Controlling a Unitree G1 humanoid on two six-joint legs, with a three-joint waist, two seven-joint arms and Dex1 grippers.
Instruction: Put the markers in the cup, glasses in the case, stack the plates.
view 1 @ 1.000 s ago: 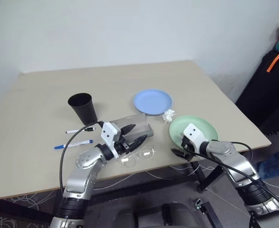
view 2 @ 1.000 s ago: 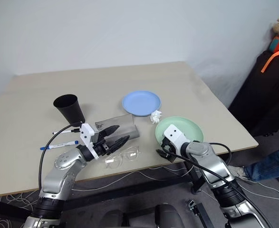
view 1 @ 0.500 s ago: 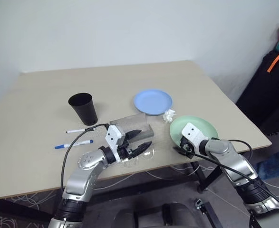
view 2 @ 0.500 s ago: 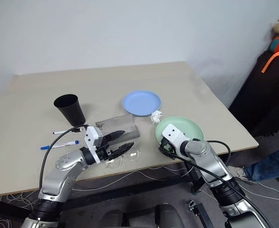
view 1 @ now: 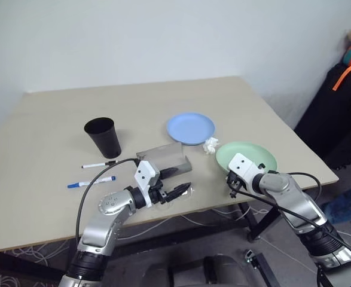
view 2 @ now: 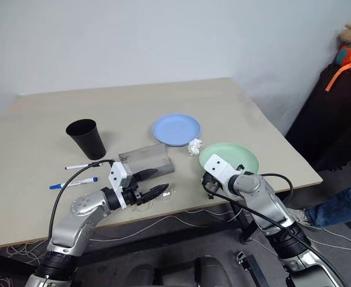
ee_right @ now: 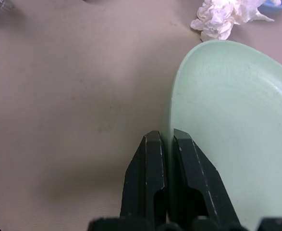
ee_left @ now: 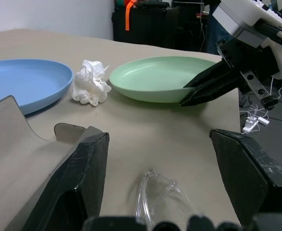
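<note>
The table was beige and matte. The black cup stood upright at about 10 o'clock from the table's middle, tapered, taller than wide. Just at 6 o'clock of it lay two white markers: the black-capped marker first, then the blue-capped marker nearer the edge, both approx. parallel, apart from each other and from the cup.

The grey case sat near the middle-front, lid open. At 6 o'clock of it, close to the table edge, the glasses lay flat, clear lenses w/ thin pale frame.

The left gripper hung over the glasses, its two black fingers spread wide, one on each side of the glasses; the fingers did not touch them and held nothing.

The light blue plate lay at 1 o'clock of the case. A small crumpled white tissue sat between it and the mint green plate, touching neither as far as I could see. The green plate was shallow, smooth, at 3 o'clock of the case near the table's right-front corner.

The right gripper was at the green plate's near rim; its fingers were pressed together on the rim, so it pinched the plate's edge.
</note>
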